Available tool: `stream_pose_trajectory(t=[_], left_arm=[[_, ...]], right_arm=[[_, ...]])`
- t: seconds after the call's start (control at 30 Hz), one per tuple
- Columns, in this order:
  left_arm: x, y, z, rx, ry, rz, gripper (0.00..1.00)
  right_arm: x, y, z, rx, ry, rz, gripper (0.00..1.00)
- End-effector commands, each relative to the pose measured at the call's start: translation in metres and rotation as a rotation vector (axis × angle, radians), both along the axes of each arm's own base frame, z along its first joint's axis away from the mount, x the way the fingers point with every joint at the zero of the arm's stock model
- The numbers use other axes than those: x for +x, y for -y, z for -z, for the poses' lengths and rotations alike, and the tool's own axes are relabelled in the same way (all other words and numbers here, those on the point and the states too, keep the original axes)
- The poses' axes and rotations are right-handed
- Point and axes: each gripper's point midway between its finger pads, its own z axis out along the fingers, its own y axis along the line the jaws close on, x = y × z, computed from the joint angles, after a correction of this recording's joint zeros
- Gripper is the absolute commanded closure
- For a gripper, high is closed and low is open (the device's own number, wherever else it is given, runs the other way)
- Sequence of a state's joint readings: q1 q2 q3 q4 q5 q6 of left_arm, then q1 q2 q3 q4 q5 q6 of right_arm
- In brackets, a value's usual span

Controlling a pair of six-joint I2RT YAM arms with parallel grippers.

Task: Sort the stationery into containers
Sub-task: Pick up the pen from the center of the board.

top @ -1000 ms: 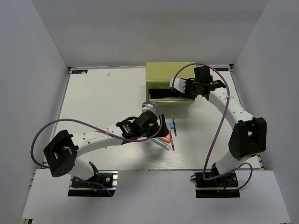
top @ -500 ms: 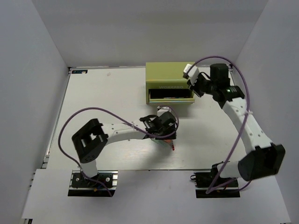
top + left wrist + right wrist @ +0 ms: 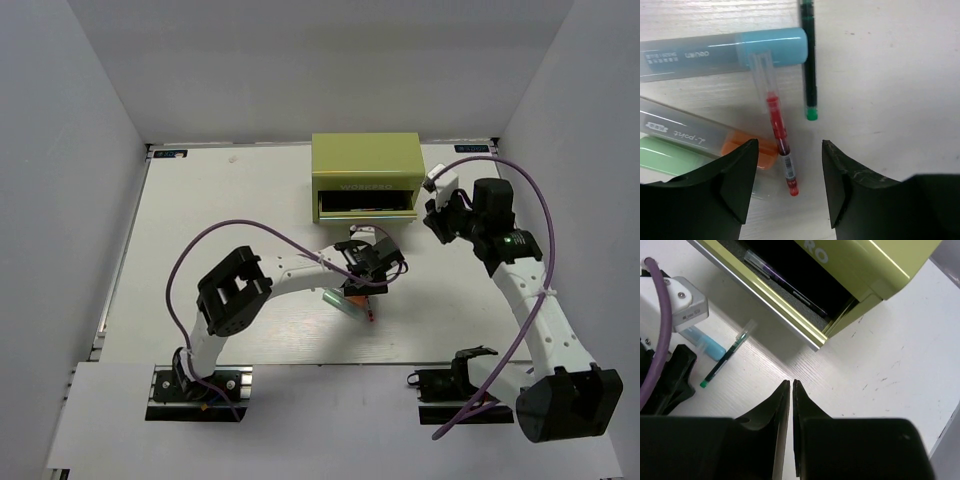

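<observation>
Gripper (image 3: 788, 162) astride red pen (image 3: 776, 120)

The table (image 3: 220, 220) has a white, wood-grained top. A chest (image 3: 365, 160) stands on it, well beyond the left gripper (image 3: 789, 147). A red pen (image 3: 777, 135) lies between that gripper's fingers. Just ahead of the fingers, a blue highlighter (image 3: 730, 50) lies crosswise and a dark pen (image 3: 810, 60) with a green tip lies lengthwise. An orange highlighter (image 3: 690, 132) and a green highlighter (image 3: 670, 157) lie touching beside one finger.
</observation>
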State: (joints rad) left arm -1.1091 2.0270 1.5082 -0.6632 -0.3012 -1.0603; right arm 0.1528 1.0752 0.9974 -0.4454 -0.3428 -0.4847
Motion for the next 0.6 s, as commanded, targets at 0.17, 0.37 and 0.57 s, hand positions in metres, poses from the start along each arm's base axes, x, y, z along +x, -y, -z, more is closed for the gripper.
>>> stream_pose_trajectory(t=[0.17, 0.37, 0.57], left_arm=[[0.013, -0.003, 0.004, 0.086, 0.032, -0.047, 0.43], [0.007, -0.010, 0.014, 0.104, 0.014, -0.043, 0.66], [0.001, -0.012, -0.005, 0.068, 0.044, 0.014, 0.92]], right_arm=[[-0.009, 0.005, -0.004, 0.072, 0.009, 0.031, 0.88], [-0.014, 0.008, 0.003, 0.085, -0.018, 0.039, 0.88], [-0.024, 0.008, 0.016, 0.089, -0.060, 0.032, 0.51]])
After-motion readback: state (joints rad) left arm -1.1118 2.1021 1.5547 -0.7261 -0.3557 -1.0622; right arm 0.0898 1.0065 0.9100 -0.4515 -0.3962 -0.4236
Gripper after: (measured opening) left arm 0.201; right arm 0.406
